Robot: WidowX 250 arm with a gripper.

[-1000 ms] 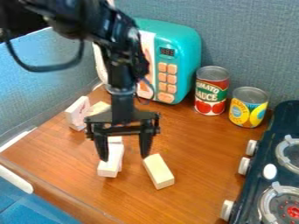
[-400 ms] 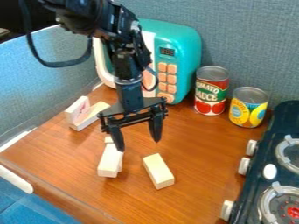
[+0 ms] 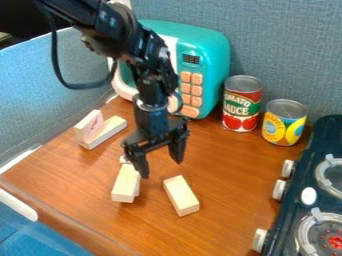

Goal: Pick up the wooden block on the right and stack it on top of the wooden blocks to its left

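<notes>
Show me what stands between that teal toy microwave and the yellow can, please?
A red can with tomatoes pictured on it stands upright between the teal toy microwave and the yellow can, as the camera view shows.

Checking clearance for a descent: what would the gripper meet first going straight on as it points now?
Pointing down, the gripper would probably meet the wooden tabletop first. Depth is unclear, though: its picture-left fingertip might clip the pale block seen right beside it.
</notes>
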